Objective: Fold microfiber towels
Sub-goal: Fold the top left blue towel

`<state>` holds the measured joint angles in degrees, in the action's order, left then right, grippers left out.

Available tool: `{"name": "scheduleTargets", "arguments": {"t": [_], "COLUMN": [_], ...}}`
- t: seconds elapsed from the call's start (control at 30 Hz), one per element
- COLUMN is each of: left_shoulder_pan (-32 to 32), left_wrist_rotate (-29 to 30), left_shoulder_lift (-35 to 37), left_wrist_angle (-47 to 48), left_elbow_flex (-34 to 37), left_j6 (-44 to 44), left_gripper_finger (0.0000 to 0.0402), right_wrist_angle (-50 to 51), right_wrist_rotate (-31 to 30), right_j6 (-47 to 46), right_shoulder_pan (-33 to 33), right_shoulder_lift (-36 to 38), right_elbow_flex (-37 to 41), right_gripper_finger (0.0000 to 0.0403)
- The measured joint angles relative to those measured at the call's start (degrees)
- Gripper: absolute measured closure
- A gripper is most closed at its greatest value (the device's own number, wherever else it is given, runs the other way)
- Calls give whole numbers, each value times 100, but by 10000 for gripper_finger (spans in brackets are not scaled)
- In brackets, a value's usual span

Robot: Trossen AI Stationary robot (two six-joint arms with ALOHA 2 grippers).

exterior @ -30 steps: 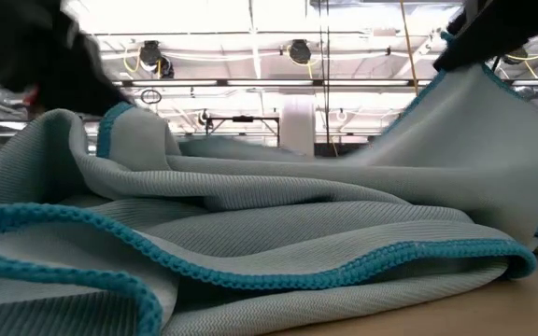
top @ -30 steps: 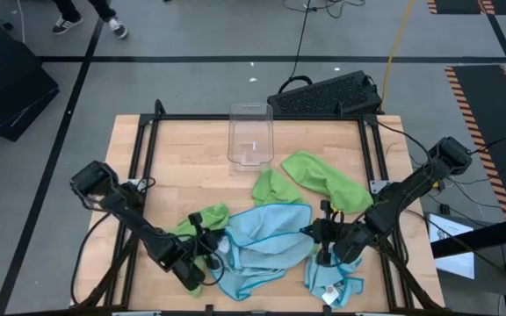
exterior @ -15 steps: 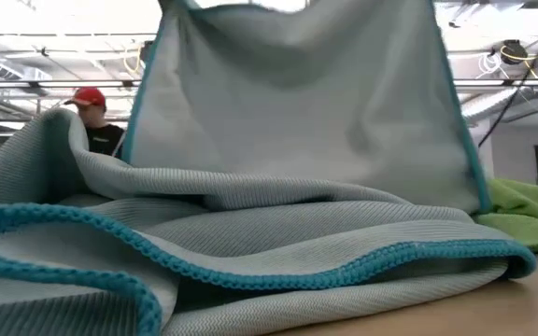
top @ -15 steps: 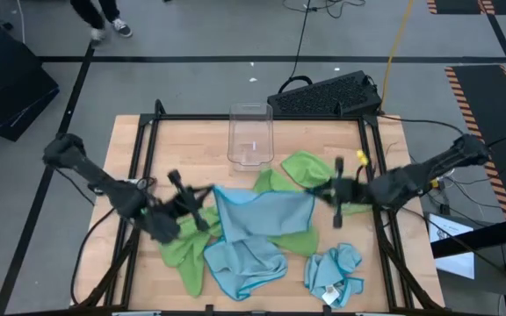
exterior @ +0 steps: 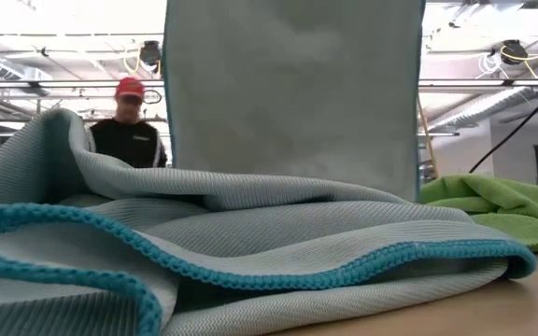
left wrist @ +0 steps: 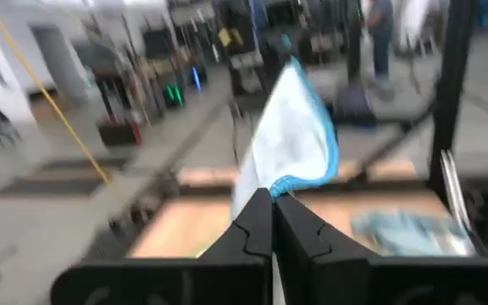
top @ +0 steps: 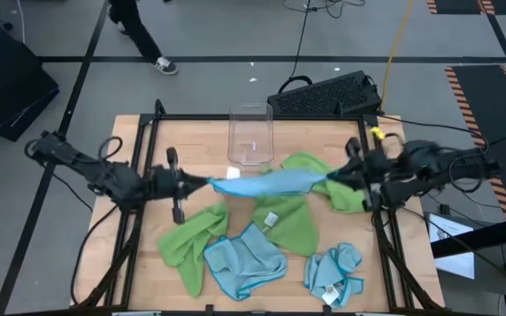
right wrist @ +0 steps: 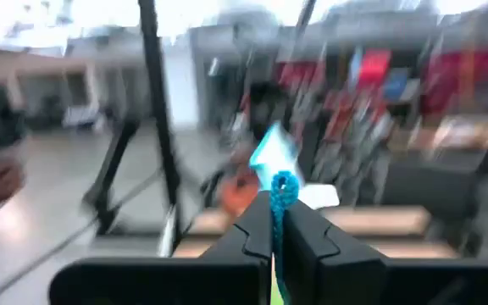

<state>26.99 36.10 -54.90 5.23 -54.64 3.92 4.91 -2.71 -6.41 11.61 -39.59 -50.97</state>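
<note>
A light blue microfiber towel (top: 266, 183) hangs stretched between my two grippers above the middle of the table. My left gripper (top: 207, 183) is shut on its left top corner and my right gripper (top: 330, 180) on its right top corner. The low view shows it as a flat sheet (exterior: 292, 93) whose lower edge is hidden behind a crumpled blue towel (exterior: 250, 243) lying on the table. Beneath it lie lime green towels (top: 191, 244) (top: 292, 224). Two more blue towels (top: 244, 262) (top: 332, 270) lie near the front edge. My left gripper pinches the towel's teal-hemmed top corner (left wrist: 295, 182) between its two fingers, coming level from the table's left. The sheet hangs below, drawn flat toward the other gripper. My right gripper pinches the opposite top corner (right wrist: 283, 185) between its two fingers, level from the table's right. The top edge runs taut between both holds.
A clear plastic bin (top: 250, 136) stands upright at the far middle of the table, just behind the hanging towel. Another green towel (top: 323, 175) lies at the far right under my right gripper. A person in a red cap (exterior: 129, 131) stands beyond the table.
Both grippers have risen from the front of the table, drawn apart toward the left and right edges and turned level. The blue towel has been lifted off the heap and spread out into a flat hanging sheet, and a green towel that lay under it now shows.
</note>
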Motion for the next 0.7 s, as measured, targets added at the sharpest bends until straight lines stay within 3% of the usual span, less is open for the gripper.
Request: {"name": "scheduleTargets", "arguments": {"t": [0.17, 0.27, 0.37, 0.5, 0.6, 0.7], "left_shoulder_pan": [338, 643, 1035, 1515, 1855, 2076], "left_wrist_rotate": [-108, -487, -657, -529, 34, 598], "left_shoulder_lift": [-449, -851, -1187, -1304, -1243, -1167], "left_wrist_angle": [1169, 1108, 644, -168, -499, -280], "left_elbow_flex": [6, 6, 8, 8, 8, 6], "left_j6": [-1434, -1862, -1820, -1209, -733, -792], "left_gripper_finger": [399, 398, 399, 397, 399, 397], "right_wrist_angle": [717, 582, -47, -1841, -2961, -2876], "right_wrist_rotate": [110, 419, 621, 805, 881, 865], "right_j6": [-758, -1152, -1488, -1550, -1438, -1366], "right_shoulder_pan": [302, 490, 712, 1042, 1254, 1423], "right_shoulder_lift": [-119, -169, -204, -311, -393, -427], "right_elbow_flex": [351, 737, 1149, 1634, 1822, 1847], "right_gripper_finger": [399, 399, 399, 399, 399, 399]}}
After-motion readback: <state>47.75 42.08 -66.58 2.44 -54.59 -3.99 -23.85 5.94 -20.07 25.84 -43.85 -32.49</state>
